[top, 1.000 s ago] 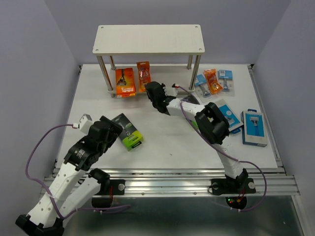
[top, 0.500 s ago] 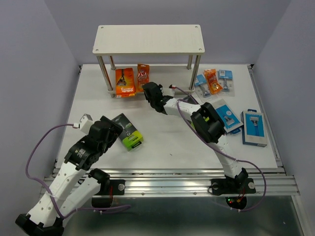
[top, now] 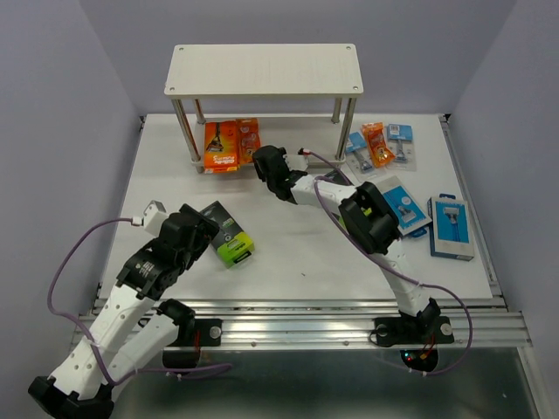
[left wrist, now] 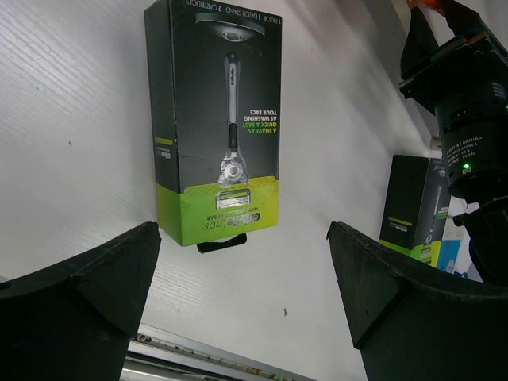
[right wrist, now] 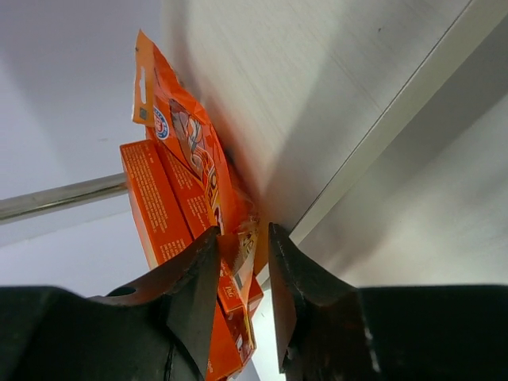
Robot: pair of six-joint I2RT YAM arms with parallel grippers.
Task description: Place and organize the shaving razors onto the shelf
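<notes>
the right gripper (right wrist: 244, 238) is held slightly parted astride the glossy orange flat pack (right wrist: 190, 151), resting on the lower tier of the pale grained shelf (top: 262, 70); the left gripper (left wrist: 244, 238) is spread wide, empty, above a rectangular black-and-lime carton (left wrist: 214, 119)

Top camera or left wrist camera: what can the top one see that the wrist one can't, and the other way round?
Only the top camera shows the shelf with its big top board, and both arms right down to their bases. Only the left wrist camera shows the writing and the razor picture on the black-and-green box, seen past the wide-open left gripper. Both show that box lying flat on the table, and part of the right arm.
</notes>
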